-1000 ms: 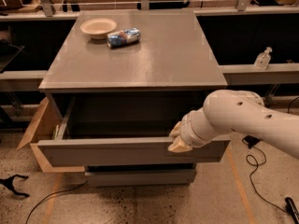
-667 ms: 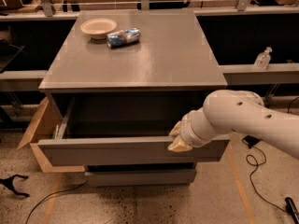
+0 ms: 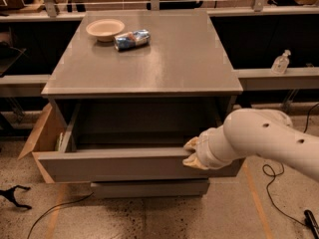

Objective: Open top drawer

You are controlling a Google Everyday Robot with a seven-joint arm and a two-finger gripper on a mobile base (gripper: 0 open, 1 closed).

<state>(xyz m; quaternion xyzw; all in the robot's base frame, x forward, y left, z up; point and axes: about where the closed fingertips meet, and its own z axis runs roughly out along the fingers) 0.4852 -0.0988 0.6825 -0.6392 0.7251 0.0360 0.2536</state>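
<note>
top drawer [image 3: 114,166] open | gripper [image 3: 192,153] at its front lip, right end | jaws clamped on lip

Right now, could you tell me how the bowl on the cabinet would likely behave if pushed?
The bowl looks shallow and wide-based, so it would probably slide rather than tip. It seems thin, perhaps paper, so likely light. The gripper sits at the front edge of the top drawer.
</note>
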